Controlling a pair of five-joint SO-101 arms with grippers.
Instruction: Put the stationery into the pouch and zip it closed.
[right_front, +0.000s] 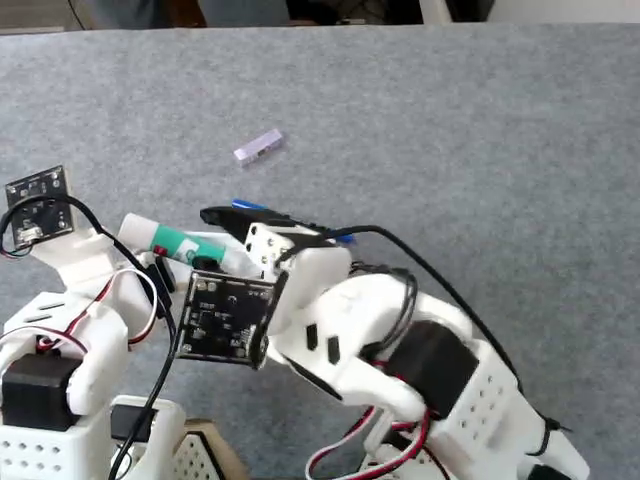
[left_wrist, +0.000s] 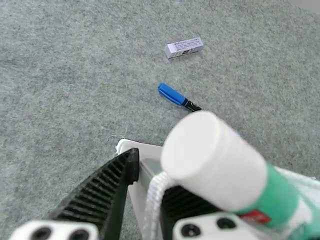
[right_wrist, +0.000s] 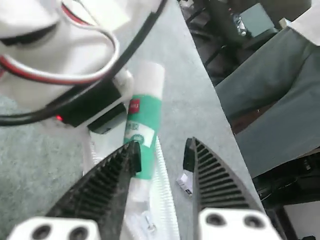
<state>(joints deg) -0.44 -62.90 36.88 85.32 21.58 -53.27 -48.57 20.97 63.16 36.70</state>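
A white glue stick (right_front: 160, 240) with a green label lies half in the mouth of the clear pouch (right_front: 228, 252), cap end sticking out. In the left wrist view the glue stick (left_wrist: 220, 170) looms close, and my left gripper (left_wrist: 145, 185) is shut on the pouch's white zip edge (left_wrist: 150, 167). My right gripper (right_wrist: 160, 150) is open just above the glue stick (right_wrist: 144, 115), one finger (right_wrist: 122, 162) overlapping it. A blue pen (left_wrist: 172, 94) and a small white eraser (left_wrist: 184, 47) lie loose on the grey mat. In the high view the pen (right_front: 250, 206) is partly hidden by the right gripper (right_front: 215, 216).
The eraser (right_front: 258, 146) sits farther back on the grey felt mat (right_front: 450, 130), which has wide free room to the right and rear. Both arm bases and cables crowd the near edge. A dark floor and furniture lie beyond the table (right_wrist: 260, 100).
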